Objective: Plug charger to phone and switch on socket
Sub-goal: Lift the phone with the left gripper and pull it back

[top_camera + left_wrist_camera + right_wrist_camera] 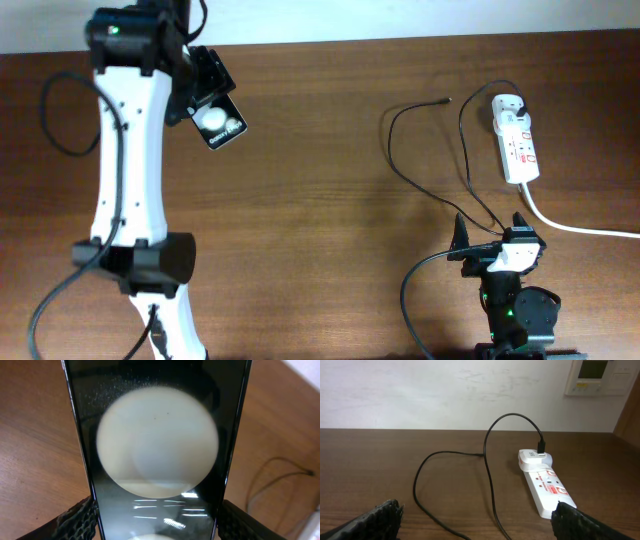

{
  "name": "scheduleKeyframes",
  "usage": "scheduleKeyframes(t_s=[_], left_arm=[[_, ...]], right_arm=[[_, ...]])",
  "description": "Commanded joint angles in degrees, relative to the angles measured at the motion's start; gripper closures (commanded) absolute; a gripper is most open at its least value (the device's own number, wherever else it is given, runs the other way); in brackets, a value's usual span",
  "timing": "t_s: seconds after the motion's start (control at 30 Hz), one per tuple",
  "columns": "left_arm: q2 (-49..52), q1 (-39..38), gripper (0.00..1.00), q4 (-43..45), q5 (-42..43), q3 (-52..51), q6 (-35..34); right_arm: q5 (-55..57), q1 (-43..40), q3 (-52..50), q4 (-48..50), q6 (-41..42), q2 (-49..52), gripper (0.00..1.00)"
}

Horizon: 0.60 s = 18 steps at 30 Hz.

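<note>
Left gripper point(212, 105) clasped the phone point(222, 125) at upper left; right gripper point(490, 232), lower right, stood spread near the charger point(512, 414).

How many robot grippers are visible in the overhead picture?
2. The left gripper is at upper left, closed on the phone; the right gripper is at lower right, open. None seems hidden.

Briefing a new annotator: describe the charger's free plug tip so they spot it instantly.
In the overhead view, find the white power strip at right. Left of its far end, the thin black charger cable ends in the plug tip. Unlike the cable's other end, plugged at the strip, it lies loose, plugged into nothing.
</note>
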Motion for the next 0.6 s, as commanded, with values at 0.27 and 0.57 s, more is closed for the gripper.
scheduleKeyframes(t_s=[0.27, 0.57], left_arm=[[-22.64, -5.09, 0.52, -0.02, 3.06, 1.2, 3.69], [-39.15, -7.82, 0.54, 0.0, 2.93, -14.99, 2.89]], right_arm=[[-0.33, 0.31, -0.48, 0.0, -0.33, -0.28, 0.01], [-0.33, 0.31, -0.48, 0.02, -0.33, -0.28, 0.01]])
